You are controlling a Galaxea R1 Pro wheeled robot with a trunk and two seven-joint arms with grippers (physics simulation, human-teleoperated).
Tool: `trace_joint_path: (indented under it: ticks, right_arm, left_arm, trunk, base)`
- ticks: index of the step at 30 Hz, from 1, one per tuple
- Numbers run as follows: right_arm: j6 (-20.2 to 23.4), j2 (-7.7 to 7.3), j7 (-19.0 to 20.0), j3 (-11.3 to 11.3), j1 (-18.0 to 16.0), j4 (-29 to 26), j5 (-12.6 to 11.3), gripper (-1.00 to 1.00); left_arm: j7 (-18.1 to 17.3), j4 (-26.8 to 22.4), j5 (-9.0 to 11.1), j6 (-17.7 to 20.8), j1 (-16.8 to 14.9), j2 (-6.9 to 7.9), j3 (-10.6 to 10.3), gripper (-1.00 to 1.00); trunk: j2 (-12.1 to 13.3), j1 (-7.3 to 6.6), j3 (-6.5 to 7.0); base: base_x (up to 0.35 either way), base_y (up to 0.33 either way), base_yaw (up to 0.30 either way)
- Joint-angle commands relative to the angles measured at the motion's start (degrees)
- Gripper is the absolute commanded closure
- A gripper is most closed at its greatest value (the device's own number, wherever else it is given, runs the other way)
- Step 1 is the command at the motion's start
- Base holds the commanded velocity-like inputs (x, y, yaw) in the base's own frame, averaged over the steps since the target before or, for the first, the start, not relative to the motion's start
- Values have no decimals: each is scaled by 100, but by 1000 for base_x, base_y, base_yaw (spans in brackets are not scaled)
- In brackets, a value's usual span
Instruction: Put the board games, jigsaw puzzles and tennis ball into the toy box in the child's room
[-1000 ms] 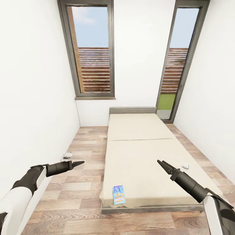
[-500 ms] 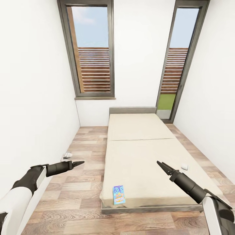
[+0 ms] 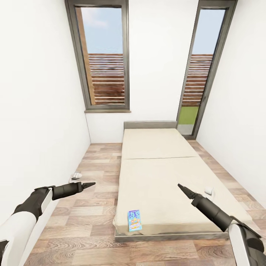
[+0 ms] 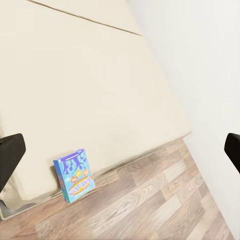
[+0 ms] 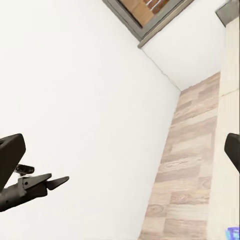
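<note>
A blue board game [image 3: 134, 220] with purple and white lettering lies on the near left corner of the cream bed [image 3: 162, 147]; in the left wrist view this board game [image 4: 74, 174] sits close to the mattress edge. My left gripper [image 3: 92, 183] hovers open over the wooden floor to the left of the bed, empty, its fingers [image 4: 10, 155] spread wide. My right gripper [image 3: 180, 186] hangs open and empty above the bed's near right part. The table, the toy box, the puzzles and the tennis ball are out of view.
A small white object [image 3: 209, 191] is part of my right arm. Another small white and dark item [image 3: 76, 176] is part of my left arm. White walls close both sides; two tall windows stand beyond the bed.
My right arm has sunk slightly, its tip a little lower over the bed. The left arm and the board game have not moved.
</note>
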Motion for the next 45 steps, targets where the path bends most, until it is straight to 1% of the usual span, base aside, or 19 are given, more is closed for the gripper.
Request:
trace_joint_path:
  ticks: [1, 2, 3, 6, 7, 8, 9, 11, 14, 19, 23, 26, 27, 29, 30, 32, 35, 42, 45]
  right_arm:
    - [41, -6, -102, 2, -6, 52, -30, -100]
    - [45, -8, -213, 9, -4, 109, -29, -100]
    - [48, -5, -460, 19, -3, 248, -30, -100]
    - [57, -17, -853, 32, -19, 509, -43, -100]
    - [63, -22, -1094, 37, -55, 714, -57, -100]
    - [64, -24, -1201, 39, -87, 823, -63, -100]
    - [67, -24, -1382, 41, -183, 1053, -71, -100]
    - [69, -20, -1524, 43, -299, 1308, -76, -100]
    - [69, -9, -1733, 45, -607, 1991, -73, -100]
    - [37, 45, -1822, 43, -902, 2756, -102, -100]
    - [60, 88, -1852, 43, -1012, 2960, -118, -100]
    - [76, 95, -1857, 28, -1154, 3361, -146, -100]
    - [88, 76, -1844, 17, -1274, 3686, -193, -100]
    - [114, 62, -1833, 8, -1420, 4044, -282, -100]
    - [156, 51, -1826, 3, -1564, 4399, -406, -100]
    - [222, 41, -1828, -2, -1723, 4851, -609, -100]
    - [276, 43, -1840, 2, -1825, 5191, -792, -100]
    - [272, 66, -1848, 6, -1886, 5401, -913, -100]
    - [275, 81, -1852, 2, -1892, 5425, -933, -100]
  left_arm:
    - [-27, -1, -9, 57, -6, -1, 25, -100]
    - [-26, 0, -9, 58, -6, 0, 26, -100]
    - [-27, -1, -9, 58, -6, 2, 26, -100]
    - [-30, -3, -9, 58, -6, 4, 27, -100]
    - [-32, -5, -9, 58, -6, 5, 27, -100]
    - [-32, -5, -9, 58, -6, 5, 27, -100]
    - [-33, -6, -9, 58, -6, 5, 27, -100]
    - [-33, -7, -9, 58, -6, 7, 27, -100]
    - [-34, -8, -9, 58, -6, 12, 30, -100]
    - [-75, -14, 0, 55, -6, 25, 44, -100]
    - [-159, -28, 39, 115, -6, 50, 61, -100]
    - [-344, -35, 54, 329, -6, 75, 84, -100]
    - [-467, -46, 57, 484, -6, 84, 92, -100]
    - [-591, -77, 54, 635, -6, 95, 97, -100]
    - [-699, -137, 50, 765, -6, 117, 95, -100]
    - [-806, -240, 47, 893, -6, 150, 91, -100]
    - [-874, -316, 45, 981, -6, 178, 89, -100]
    - [-913, -368, 50, 1194, -6, 198, 96, -100]
    - [-913, -388, 52, 1328, -6, 199, 98, -100]
  trunk:
    - [-13, 4, -13]
    - [-13, 4, -13]
    - [-13, 4, -13]
    - [-13, 4, -13]
    - [-13, 4, -13]
    - [-13, 4, -13]
    - [-13, 4, -13]
    - [-13, 4, -13]
    - [-13, 4, -13]
    - [-13, 4, -13]
    - [-13, 4, -13]
    - [-13, 4, -13]
    - [-13, 4, -13]
    - [-13, 4, -13]
    - [-13, 4, -13]
    - [-13, 4, -13]
    - [-13, 4, -13]
    - [-13, 4, -13]
    - [-134, 69, -67]
  base:
    - [0, 0, 0]
    - [0, 0, 0]
    - [0, 0, 0]
    - [0, 0, 0]
    - [0, 0, 0]
    - [0, 0, 0]
    - [0, 0, 0]
    - [0, 0, 0]
    - [0, 0, 0]
    - [0, 0, 0]
    - [0, 0, 0]
    - [0, 0, 0]
    - [0, 0, 0]
    - [0, 0, 0]
    - [0, 0, 0]
    - [0, 0, 0]
    - [0, 0, 0]
    - [0, 0, 0]
    - [0, 0, 0]
